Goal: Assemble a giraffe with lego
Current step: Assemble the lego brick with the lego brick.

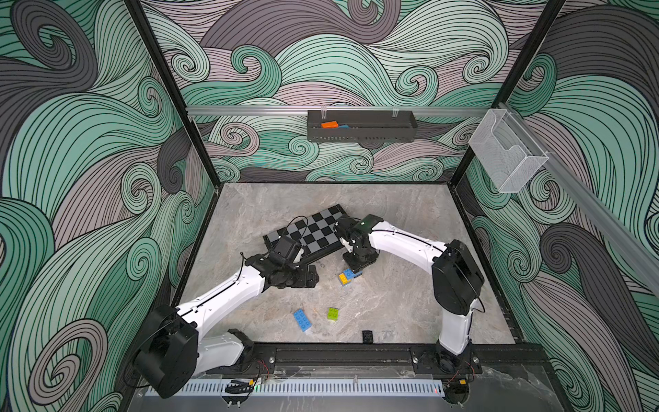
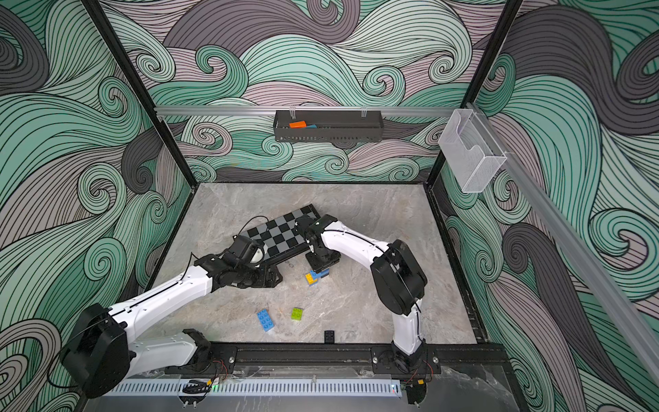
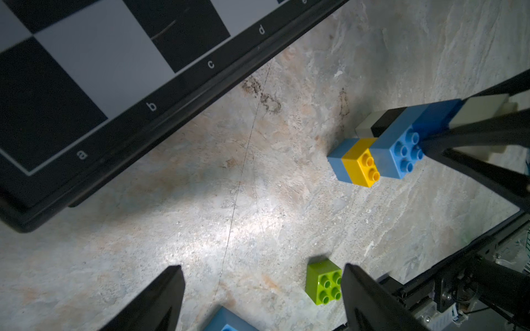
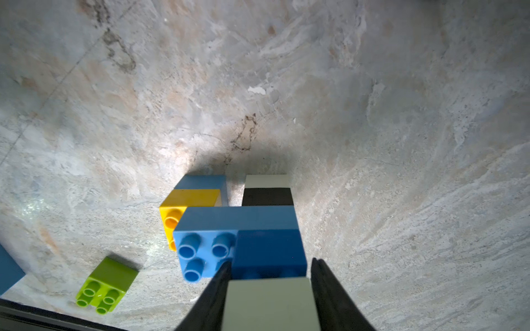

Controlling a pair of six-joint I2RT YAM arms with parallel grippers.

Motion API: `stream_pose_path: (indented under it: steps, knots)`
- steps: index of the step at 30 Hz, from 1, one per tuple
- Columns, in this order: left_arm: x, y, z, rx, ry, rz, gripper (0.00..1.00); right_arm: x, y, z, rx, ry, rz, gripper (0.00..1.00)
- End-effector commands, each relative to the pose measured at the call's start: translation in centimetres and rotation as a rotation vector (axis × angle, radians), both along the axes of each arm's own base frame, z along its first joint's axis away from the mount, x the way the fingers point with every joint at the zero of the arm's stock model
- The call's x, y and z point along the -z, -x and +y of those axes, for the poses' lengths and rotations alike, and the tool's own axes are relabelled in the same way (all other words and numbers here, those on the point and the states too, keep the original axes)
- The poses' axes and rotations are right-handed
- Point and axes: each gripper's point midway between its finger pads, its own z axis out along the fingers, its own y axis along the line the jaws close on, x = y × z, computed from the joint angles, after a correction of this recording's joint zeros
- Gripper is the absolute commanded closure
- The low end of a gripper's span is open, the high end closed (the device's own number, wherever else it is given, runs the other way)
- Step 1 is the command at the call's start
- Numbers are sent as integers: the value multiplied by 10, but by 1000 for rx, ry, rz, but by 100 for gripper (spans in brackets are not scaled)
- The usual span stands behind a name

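Right gripper (image 1: 353,269) is hanging over the giraffe (image 1: 348,278) at frame centre in both top views — left gripper (image 1: 314,277) is lying just left of it | left wrist: its jaws are standing wide apart, lime-green brick (image 3: 324,283) lower right | right wrist: fingers (image 4: 212,298) are flanking the white top brick (image 4: 269,303) — clamping or not, cannot tell

Soft, even light is filling both top views, with the wall lines bowing toward the frame edges. In the wrist views a bright patch is glowing on the marbled bench (image 3: 243,238) while the corners are sinking into gloom. The giraffe (image 4: 238,220) is throwing a dark shadow onto the bench behind it. The left pincer (image 3: 261,266) is reading as a black silhouette, and the chequered board (image 3: 86,71) is looking slightly smeared.
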Motion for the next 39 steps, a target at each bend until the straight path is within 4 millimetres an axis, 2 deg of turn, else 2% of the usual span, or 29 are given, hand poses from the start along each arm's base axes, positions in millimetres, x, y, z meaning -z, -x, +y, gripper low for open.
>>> stream_pose_path:
  steps: [1, 5, 20, 39]
  knots:
    - [-6, -4, -6, 13, 19, -14, 10, 4, 4, -6, 11, 22, 4, 50]
    - [-7, -5, -7, 13, 20, -15, 10, -5, 1, -4, 11, 2, -18, 44]
    - [-7, -4, -5, 8, 17, -19, 11, -43, -4, 5, 42, -97, -95, 46]
    - [-5, -5, -3, -2, 9, -18, 10, -29, 7, 11, 4, -95, -38, 53]
